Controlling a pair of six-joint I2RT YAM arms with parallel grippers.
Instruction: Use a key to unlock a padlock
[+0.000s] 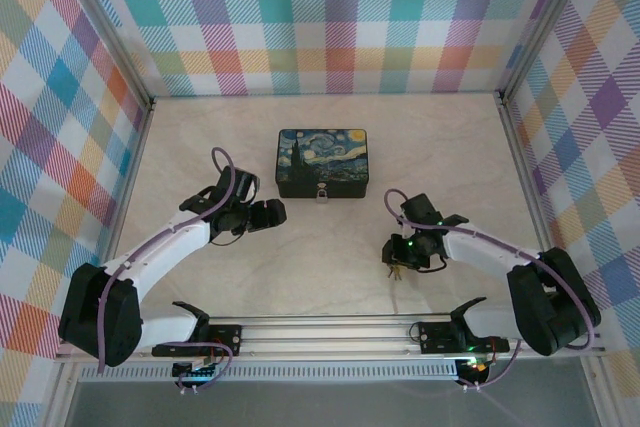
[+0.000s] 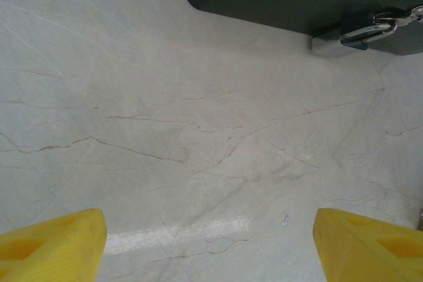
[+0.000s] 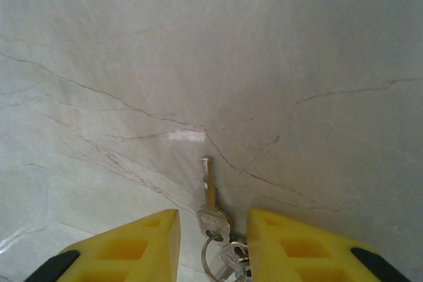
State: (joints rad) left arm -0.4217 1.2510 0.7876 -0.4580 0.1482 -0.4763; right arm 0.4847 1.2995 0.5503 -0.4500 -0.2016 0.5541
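Pale, marble-veined table [image 1: 330,282] boxed in by pastel plaid walls [image 1: 330,17]. At far left, the left arm [image 1: 150,257] reaching in from the near edge, with the left gripper [image 1: 268,214] aimed toward the middle. From its wrist camera: left gripper [image 2: 209,229] spread wide, yellow fingertips [image 2: 53,242] at the two bottom corners, bare table between, gripping nothing. Just beyond and to the right, a dark tin box [image 1: 323,162] with a starry-night lid, flat on the table at centre. Hanging at the clasp on its near wall, the padlock [image 1: 322,194], small and silvery; up close, the padlock [image 2: 363,31] with its shackle through the clasp, well apart from the left fingertips. Further right, toward the front of the table, the right gripper [image 1: 398,262] low over the key [image 1: 394,271]. From that wrist: right gripper [image 3: 213,219] straddling the key's head, jaws narrow yet not pinching, a sliver of table on either side. Flat on the table, the key [image 3: 209,193], blade pointing away from the fingers [image 3: 125,249], ring [image 3: 206,263] and a second key [image 3: 232,255] tucked between them. Well apart from the padlock.
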